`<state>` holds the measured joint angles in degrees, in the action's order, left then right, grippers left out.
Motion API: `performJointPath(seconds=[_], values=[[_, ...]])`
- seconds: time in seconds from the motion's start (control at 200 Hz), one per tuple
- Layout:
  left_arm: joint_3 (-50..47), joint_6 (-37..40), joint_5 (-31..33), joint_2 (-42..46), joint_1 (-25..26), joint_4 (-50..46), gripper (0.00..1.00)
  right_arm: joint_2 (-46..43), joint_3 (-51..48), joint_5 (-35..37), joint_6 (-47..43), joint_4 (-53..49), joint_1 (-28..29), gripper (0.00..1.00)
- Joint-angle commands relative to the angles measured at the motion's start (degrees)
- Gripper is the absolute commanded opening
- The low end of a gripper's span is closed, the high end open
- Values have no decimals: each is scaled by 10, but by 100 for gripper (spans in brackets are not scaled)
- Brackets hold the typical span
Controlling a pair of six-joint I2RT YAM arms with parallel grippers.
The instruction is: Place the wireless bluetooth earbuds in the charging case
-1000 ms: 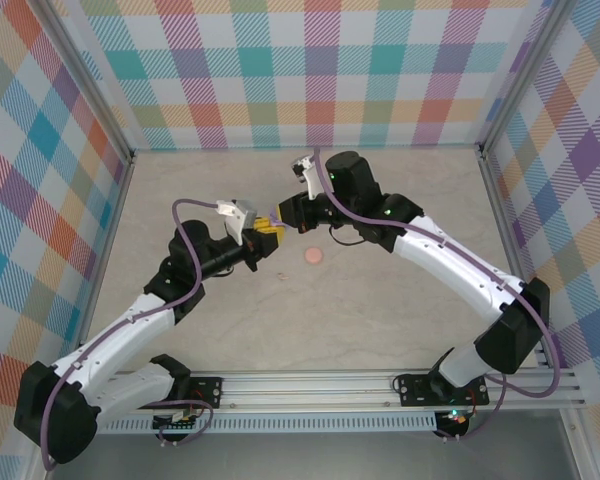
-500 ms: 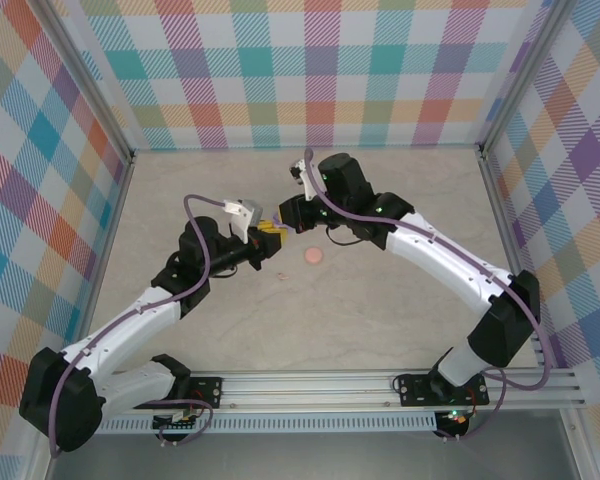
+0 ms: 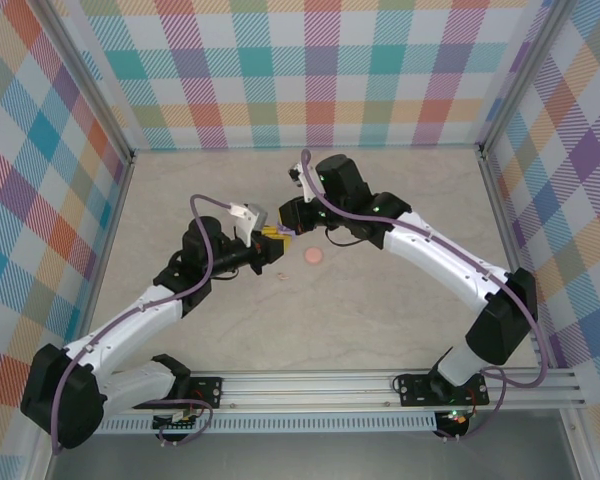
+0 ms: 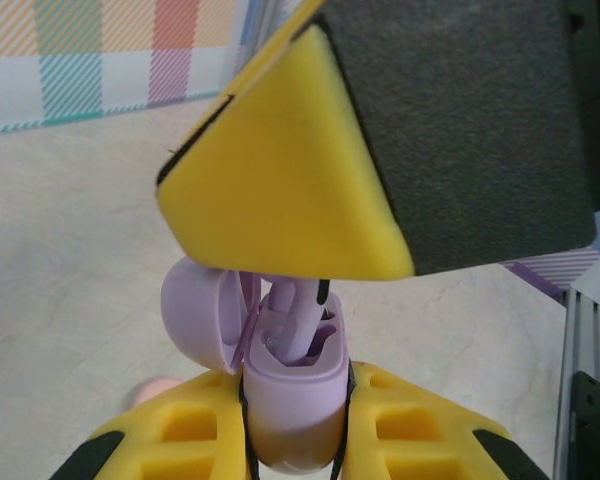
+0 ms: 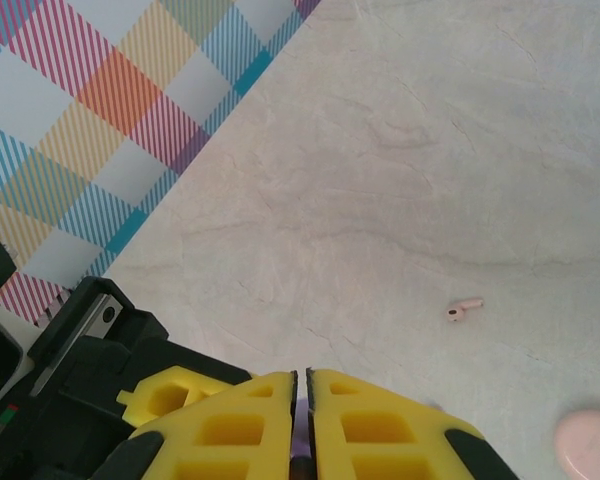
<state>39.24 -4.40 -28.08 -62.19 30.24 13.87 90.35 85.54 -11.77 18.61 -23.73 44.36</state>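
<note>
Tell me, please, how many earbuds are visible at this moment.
2. A purple earbud stands in the open purple case, held by the left gripper. A pink earbud lies loose on the table. Others may be hidden.

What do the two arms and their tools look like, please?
Both the left arm and the right arm have white shells on the long links and black joints. A purple cable runs along each one. Small green lights glow on the right arm. The left tool and the right tool have yellow fingers with rectangular cut-outs.
</note>
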Motion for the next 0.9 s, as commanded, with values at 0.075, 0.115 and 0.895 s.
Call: performJointPath(seconds=[0.075,0.115,0.895], values=[[32,12,-18,-6,8,27,0,16,17,5,1,-28,6,10],[35,11,-9,-9,8,21,0,18,16,11,-1,-33,6,10],[42,-1,3,-49,8,1,0,48,-14,39,3,-68,3,23]])
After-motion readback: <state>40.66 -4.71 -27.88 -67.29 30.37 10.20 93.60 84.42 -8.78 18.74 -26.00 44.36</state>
